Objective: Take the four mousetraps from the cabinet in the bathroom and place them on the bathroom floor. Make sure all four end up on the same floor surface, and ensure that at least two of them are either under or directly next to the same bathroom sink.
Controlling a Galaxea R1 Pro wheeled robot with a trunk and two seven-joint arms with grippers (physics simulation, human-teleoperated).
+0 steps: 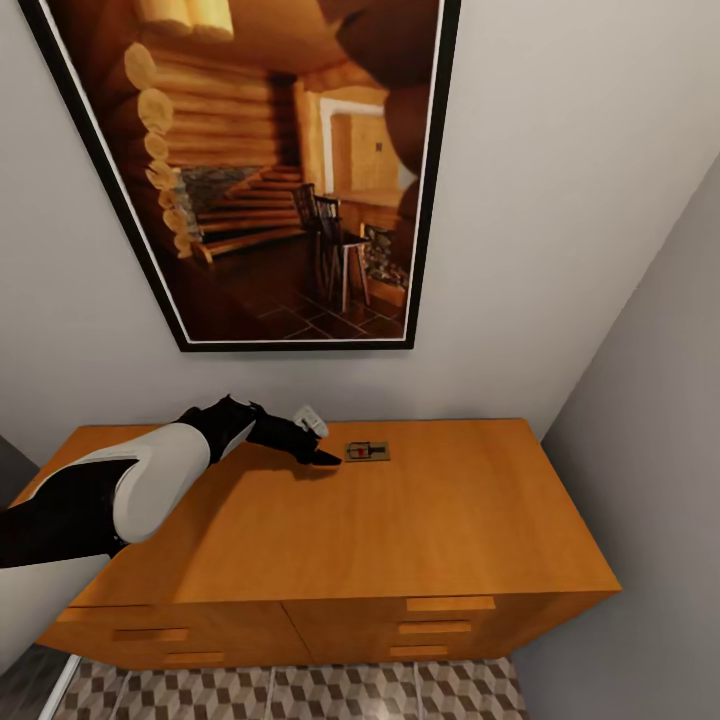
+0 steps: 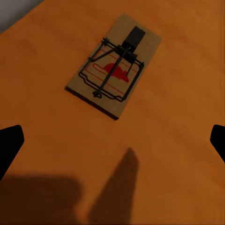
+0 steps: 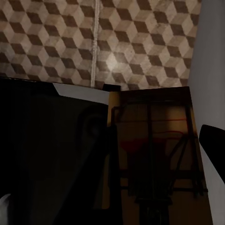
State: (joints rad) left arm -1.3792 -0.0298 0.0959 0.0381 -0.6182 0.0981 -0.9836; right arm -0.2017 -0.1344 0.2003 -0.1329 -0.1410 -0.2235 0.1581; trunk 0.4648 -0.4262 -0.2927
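Observation:
One mousetrap (image 1: 367, 452) lies flat on the top of the orange-brown cabinet (image 1: 450, 520), near its back middle. My left gripper (image 1: 322, 456) hovers just above the top, a little short of the trap. In the left wrist view the mousetrap (image 2: 115, 70) sits ahead, and the left gripper (image 2: 112, 143) is open, its fingertips (image 2: 10, 145) wide apart with nothing between them. My right gripper (image 3: 159, 140) is shut on another mousetrap (image 3: 154, 150), held in shadow above the cube-patterned bathroom floor (image 3: 70, 42). The bathroom sink is out of view.
A large framed picture (image 1: 270, 170) hangs on the white wall behind the cabinet. A grey wall (image 1: 650, 420) closes in at the cabinet's right end. Patterned floor tiles (image 1: 300, 692) show in front of the drawers (image 1: 440, 627).

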